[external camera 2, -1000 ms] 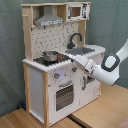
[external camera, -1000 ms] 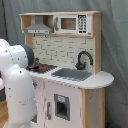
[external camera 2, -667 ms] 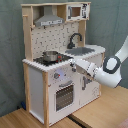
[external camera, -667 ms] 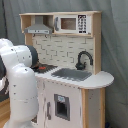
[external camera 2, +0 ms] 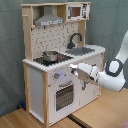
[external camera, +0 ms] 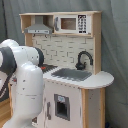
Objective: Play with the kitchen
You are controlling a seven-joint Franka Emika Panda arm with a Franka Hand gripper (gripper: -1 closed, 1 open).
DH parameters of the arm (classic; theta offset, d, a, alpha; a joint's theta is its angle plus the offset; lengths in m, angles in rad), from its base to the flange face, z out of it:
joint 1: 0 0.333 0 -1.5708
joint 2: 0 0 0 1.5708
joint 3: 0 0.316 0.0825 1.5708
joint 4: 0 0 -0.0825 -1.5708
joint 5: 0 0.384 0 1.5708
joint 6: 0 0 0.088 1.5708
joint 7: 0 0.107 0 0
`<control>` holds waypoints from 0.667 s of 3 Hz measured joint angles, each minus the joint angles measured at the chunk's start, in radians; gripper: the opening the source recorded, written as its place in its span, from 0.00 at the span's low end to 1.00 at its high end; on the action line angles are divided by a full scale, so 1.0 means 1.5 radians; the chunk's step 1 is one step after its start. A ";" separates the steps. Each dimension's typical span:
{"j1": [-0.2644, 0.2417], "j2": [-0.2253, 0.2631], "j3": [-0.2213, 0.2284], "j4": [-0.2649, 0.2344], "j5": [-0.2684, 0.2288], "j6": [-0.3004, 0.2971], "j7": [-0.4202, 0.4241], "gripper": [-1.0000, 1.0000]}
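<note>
The kitchen [external camera 2: 60, 60] stands upright against a grey curtain, its white front on a wooden floor in the second exterior view. In both exterior views the arm has advanced over the last second. In the second exterior view the gripper [external camera 2: 75, 69] sat higher, at the countertop edge near the sink; it now lies close against the front panel, just beside the knobs [external camera 2: 57, 76] and above the oven door [external camera 2: 64, 95]. In the first exterior view the arm's white body [external camera: 22, 90] has shifted toward the first exterior view's right and now covers more of the kitchen's stove side.

Judgement: the approach phase is nearly complete, and the next step is probably contact with a knob or the oven door handle. Contact itself cannot be confirmed from here.

Gripper state: it is spread open; nothing is visibly held.

Containers:
- Steel pot [external camera 2: 50, 55]: rests on the stovetop [external camera 2: 42, 60]; contents not visible.
- Sink [external camera: 72, 75]: grey basin beside the black faucet [external camera: 84, 59]; appears empty.
- Oven: door shut, interior hidden.
- Microwave [external camera: 70, 23]: top shelf, closed
</note>
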 joint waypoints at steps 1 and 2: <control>0.020 0.053 -0.004 0.000 0.002 -0.044 0.001 1.00; 0.039 0.108 -0.005 0.000 0.002 -0.097 0.004 1.00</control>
